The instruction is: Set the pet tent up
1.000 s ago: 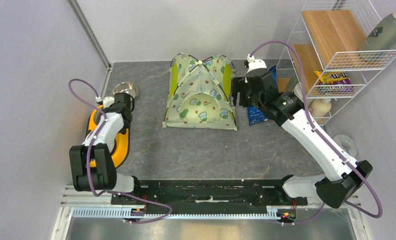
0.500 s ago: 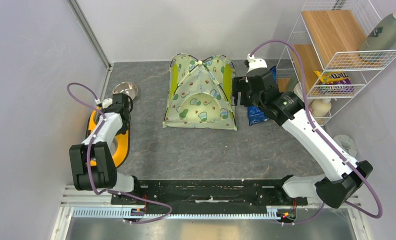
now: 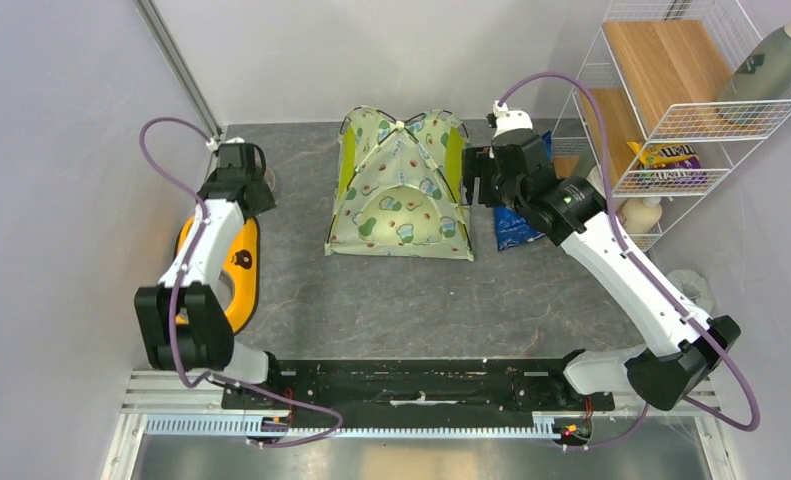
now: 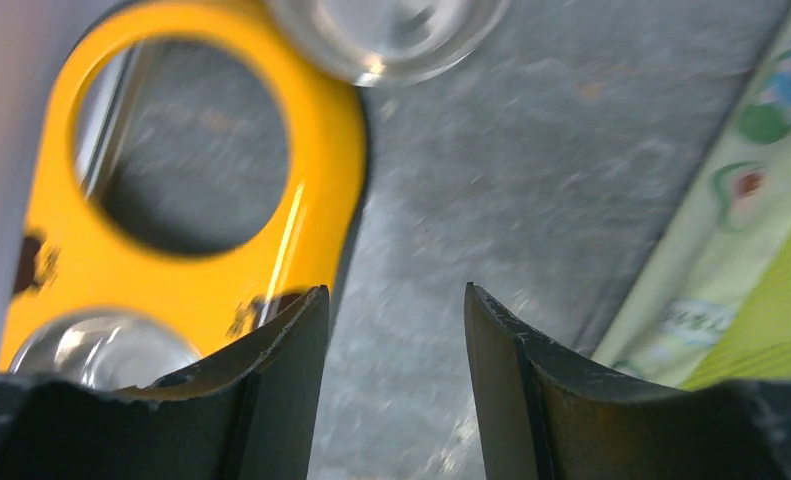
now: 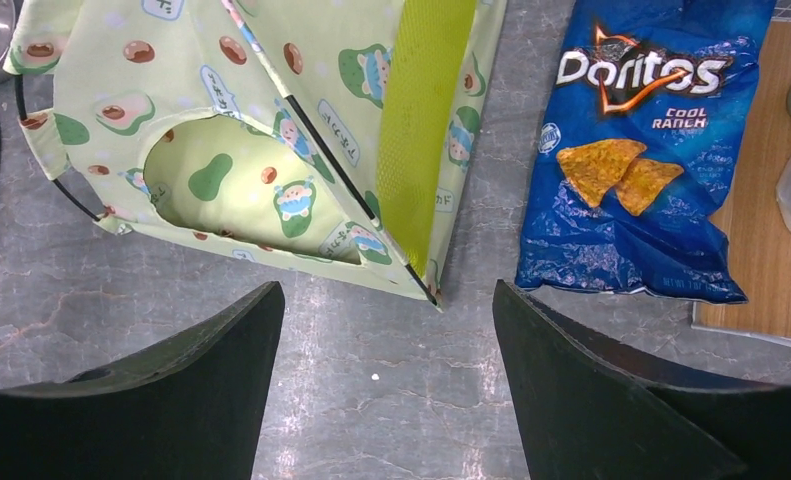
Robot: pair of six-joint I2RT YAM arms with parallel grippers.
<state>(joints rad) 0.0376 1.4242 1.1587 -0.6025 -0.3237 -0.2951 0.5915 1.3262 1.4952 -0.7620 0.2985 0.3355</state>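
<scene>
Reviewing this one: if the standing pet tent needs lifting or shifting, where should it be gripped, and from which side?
Probably the black pole ridge of the pet tent, beside its lime-green panel, approached from the tent's right. The fabric faces are taut and sloping, whereas that ridge looks stiff enough to pinch, and the open right gripper hangs right there.

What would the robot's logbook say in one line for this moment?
pet tent: standing, dome up | left gripper: open, empty, beside yellow bowl stand | right gripper: open, empty, above tent corner near Doritos bag
</scene>
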